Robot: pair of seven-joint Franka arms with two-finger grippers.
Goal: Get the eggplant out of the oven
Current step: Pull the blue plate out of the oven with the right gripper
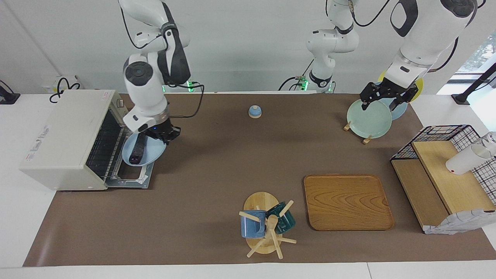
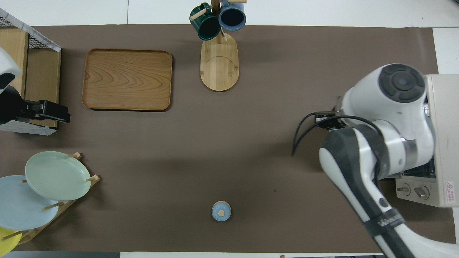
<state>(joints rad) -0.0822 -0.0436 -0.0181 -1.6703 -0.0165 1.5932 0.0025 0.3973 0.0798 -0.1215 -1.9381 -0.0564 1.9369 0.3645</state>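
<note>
The eggplant, long and dark, lies on a light blue plate. My right gripper is shut on the plate's rim and holds it just above the open door of the off-white oven. The oven's wire rack is bare. In the overhead view the right arm covers plate and eggplant; only the gripper's black body and the oven show. My left gripper waits, open, beside the pale green plate in the plate rack.
A small blue lidded knob sits near the robots at mid-table. A wooden tray and a mug tree with two mugs lie farther out. A wire basket shelf with a white cup stands at the left arm's end.
</note>
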